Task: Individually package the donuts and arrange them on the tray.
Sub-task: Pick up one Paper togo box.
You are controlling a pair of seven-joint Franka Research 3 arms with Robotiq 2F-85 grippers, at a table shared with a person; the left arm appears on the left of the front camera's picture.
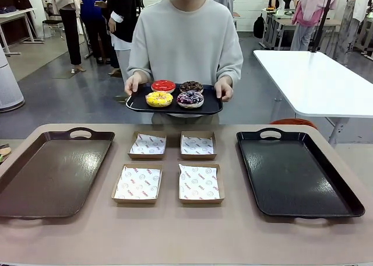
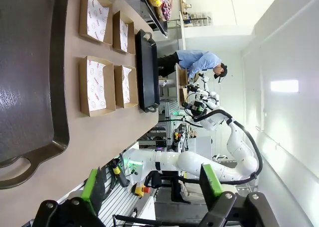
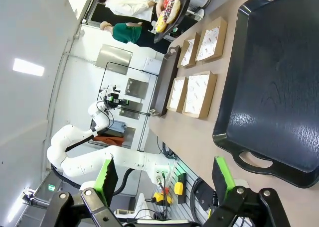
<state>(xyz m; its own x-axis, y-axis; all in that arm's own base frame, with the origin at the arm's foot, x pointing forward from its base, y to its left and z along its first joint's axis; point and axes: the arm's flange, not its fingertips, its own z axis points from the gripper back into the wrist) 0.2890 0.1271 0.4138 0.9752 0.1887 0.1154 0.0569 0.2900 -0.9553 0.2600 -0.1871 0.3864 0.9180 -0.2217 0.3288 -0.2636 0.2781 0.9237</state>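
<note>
While none of the four donuts had yet been packaged, everything for the job stood ready. A person in a pale grey sweatshirt (image 1: 186,41) stood beyond the far edge of the tan table (image 1: 186,237), holding a small black serving tray (image 1: 175,110) by both ends. On it lay the red-glazed ring donut (image 1: 163,86), the chocolate-brown ring donut (image 1: 191,86), the yellow-glazed ring donut (image 1: 159,98) and the dark purple sprinkled ring donut (image 1: 190,99), set close together in a square.

Four shallow brown cardboard boxes lined with white printed paper (image 1: 148,144) sat two by two in the middle of the table, and each was empty. The large brown rectangular tray (image 1: 52,172) on the robot's left and the large black rectangular tray (image 1: 291,172) on its right were bare as well.

The left gripper (image 2: 152,187) had its jaws spread wide and held nothing, and the right gripper (image 3: 164,179) was the same. By my judgement the whole task was left: each donut into its own box, then the boxes onto a tray.
</note>
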